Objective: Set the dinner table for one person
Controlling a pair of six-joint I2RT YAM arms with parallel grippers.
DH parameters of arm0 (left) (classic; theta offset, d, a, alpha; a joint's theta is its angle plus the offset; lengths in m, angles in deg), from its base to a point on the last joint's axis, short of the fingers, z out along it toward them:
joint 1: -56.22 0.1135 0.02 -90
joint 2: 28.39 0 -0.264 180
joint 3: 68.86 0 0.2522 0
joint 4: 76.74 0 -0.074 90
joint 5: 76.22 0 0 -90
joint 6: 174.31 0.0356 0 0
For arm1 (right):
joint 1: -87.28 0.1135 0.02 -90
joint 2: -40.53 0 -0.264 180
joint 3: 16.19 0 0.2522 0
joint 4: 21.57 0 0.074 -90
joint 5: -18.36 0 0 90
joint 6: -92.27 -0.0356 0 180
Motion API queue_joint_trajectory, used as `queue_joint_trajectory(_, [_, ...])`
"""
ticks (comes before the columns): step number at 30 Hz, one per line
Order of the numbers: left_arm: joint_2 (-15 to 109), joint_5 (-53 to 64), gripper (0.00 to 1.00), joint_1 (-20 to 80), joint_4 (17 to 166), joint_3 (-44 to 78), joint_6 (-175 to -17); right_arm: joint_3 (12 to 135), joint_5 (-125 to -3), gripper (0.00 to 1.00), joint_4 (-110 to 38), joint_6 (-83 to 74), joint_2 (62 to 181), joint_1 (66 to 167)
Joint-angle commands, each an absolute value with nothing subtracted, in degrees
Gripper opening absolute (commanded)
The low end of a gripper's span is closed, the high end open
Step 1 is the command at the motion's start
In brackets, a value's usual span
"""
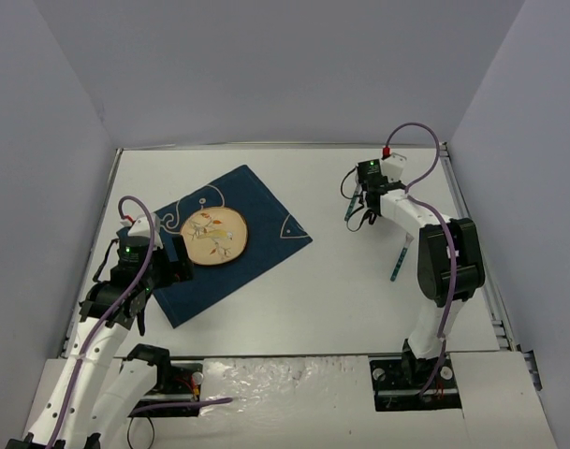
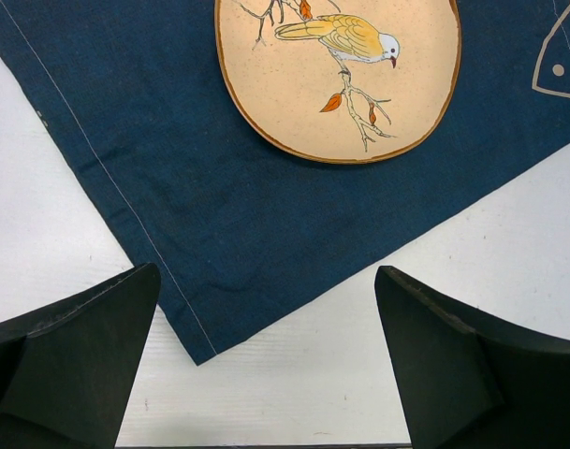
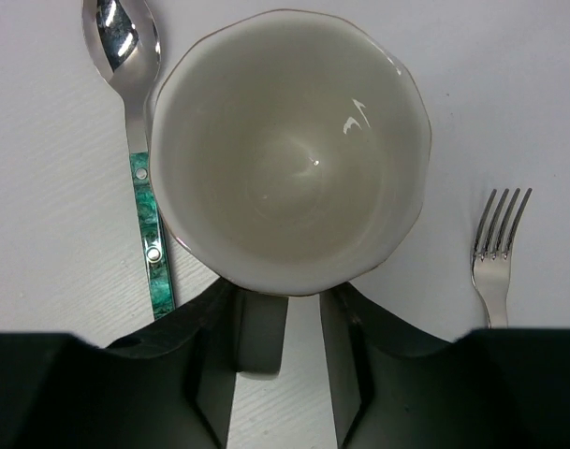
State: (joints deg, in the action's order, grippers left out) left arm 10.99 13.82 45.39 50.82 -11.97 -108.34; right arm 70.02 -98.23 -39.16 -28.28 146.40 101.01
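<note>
We have the right tool [image 3: 301, 313] low at the near rim of the cup [image 3: 289, 150], over at the far right of the bench [image 1: 341, 290]. Its jaws are drawn in to a narrow gap. The cup's handle shows between them, and the rim hides their tips, so we cannot tell whether they grip anything. The left tool [image 2: 268, 281] is spread wide and empty, hovering over the near corner of the mat [image 2: 266, 215], where the plate [image 2: 341, 84] already sits. The bench itself is the big white surface under everything, running out to the grey walls.

The main risk, as we see it, is a poor hold. The cup is glossy and round, so a pinch at one edge may let it tilt or slip on the lift. The spoon [image 3: 144, 215] lies tight against the cup's left side, possibly touching it. Any sideways drag could sweep it along or knock it askew. The fork [image 3: 498, 253] lies well apart on the right and should be safe.

The way across to the mat looks open. The left arm is parked at the mat's near side, beside the plate, and may crowd the right arm if the cup is brought there.
</note>
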Motion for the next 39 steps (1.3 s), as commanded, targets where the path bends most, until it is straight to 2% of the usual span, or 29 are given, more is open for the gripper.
queue_joint_trajectory(1, [11.24, 14.58, 0.97, 45.13, 53.90, -11.42, -107.35, 72.00, -98.57, 0.23, -35.87, -27.06, 145.90, 100.53])
queue_joint_trajectory(6, [11.07, 14.84, 0.97, 45.14, 53.90, -11.42, -107.43, 70.87, -98.10, 0.00, -35.86, -25.32, 143.98, 100.38])
queue_joint_trajectory(14, [10.80, 15.10, 0.97, 45.14, 53.90, -11.24, -107.34, 69.09, -90.46, 0.00, -31.20, -9.19, 133.32, 101.61])
queue_joint_trajectory(21, [10.63, 14.66, 0.97, 45.12, 53.52, -10.83, -107.34, 78.03, -74.21, 0.00, -30.00, 4.87, 130.13, 104.70])
queue_joint_trajectory(32, [9.97, 18.02, 0.97, 45.14, 52.93, -10.49, -107.87, 98.38, -48.17, 0.00, -28.83, 18.31, 147.82, 112.45])
queue_joint_trajectory(39, [8.53, 20.64, 0.97, 45.14, 53.02, -11.25, -108.39, 108.83, -41.94, 0.00, -28.37, 22.83, 158.74, 115.66])
